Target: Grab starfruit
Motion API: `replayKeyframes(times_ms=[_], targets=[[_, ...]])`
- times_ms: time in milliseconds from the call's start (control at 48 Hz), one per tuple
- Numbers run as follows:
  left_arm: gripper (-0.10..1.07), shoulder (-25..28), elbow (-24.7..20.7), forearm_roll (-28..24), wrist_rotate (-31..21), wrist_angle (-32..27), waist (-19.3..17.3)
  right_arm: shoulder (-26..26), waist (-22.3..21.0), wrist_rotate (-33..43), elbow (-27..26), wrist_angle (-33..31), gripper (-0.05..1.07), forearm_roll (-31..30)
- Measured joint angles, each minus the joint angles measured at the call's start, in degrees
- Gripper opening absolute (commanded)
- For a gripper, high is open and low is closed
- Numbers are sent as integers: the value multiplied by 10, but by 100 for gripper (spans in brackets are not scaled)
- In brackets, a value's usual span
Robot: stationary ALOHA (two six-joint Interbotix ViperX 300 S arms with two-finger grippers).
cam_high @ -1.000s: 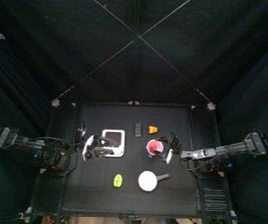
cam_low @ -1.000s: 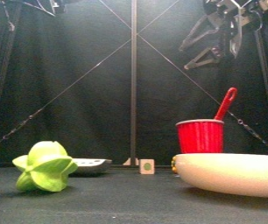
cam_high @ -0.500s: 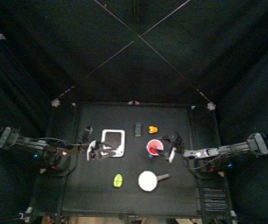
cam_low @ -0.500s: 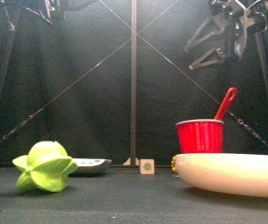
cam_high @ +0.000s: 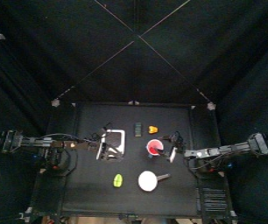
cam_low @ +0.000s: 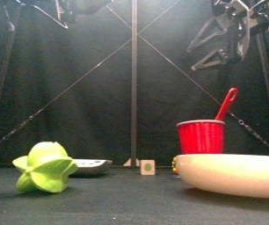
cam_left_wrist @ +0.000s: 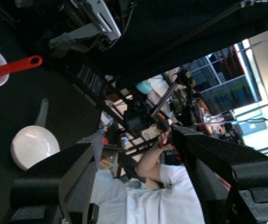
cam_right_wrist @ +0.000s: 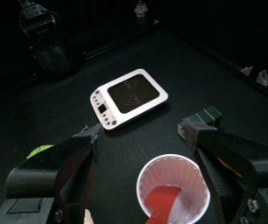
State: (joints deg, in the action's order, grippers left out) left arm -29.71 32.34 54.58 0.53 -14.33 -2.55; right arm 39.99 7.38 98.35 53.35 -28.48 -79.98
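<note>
The starfruit is a small yellow-green ribbed fruit lying near the table's front edge, left of the white round disc. It stands large at the left of the front view. In the right wrist view only a green sliver of the starfruit shows beside a jaw. My left gripper hangs open over the table's left-middle, behind the fruit and apart from it, and its jaws stand wide and empty in its wrist view. My right gripper is open and empty at the table's right.
A red cup with a red spoon stands mid-table, seen also in the front view. A white flat device lies below the left gripper. A tiny orange piece sits farther back. A person shows beyond the curtains.
My left arm has reached rightward over the table toward the white device, and it now shows at the front view's top left. The right arm has barely moved.
</note>
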Motion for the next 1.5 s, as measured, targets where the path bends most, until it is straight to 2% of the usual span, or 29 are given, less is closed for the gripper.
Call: replayKeyframes(times_ms=[167,375,479,583,688,812,833,938,1062,1146,1250,1500], targets=[[86,2,-7,-3,-12,-58,-51,0,0,-1,3,0,101,-1],[79,2,-8,-73,-91,-102,-91,0,0,0,3,0,101,0],[79,3,-11,-139,-161,-130,-98,0,-1,0,3,0,101,0],[79,4,-25,-236,-256,-171,-97,0,0,0,3,0,101,0],[79,7,-45,-356,-370,-229,-91,0,0,0,2,0,101,0],[79,17,-67,-511,-524,-288,-56,0,0,0,2,0,101,-1],[79,20,-69,-550,-562,-299,-40,0,0,0,2,0,101,0],[79,36,-70,-676,-679,-325,26,1,0,0,5,0,101,0],[80,66,-70,-774,-780,-351,98,4,-1,0,7,0,101,0],[80,92,-71,-801,-823,-371,138,6,-2,0,10,0,101,0],[80,134,-76,-800,-858,-400,177,11,-3,-1,12,0,101,0],[85,226,-92,-756,-871,-412,189,25,-4,0,21,0,101,0]])
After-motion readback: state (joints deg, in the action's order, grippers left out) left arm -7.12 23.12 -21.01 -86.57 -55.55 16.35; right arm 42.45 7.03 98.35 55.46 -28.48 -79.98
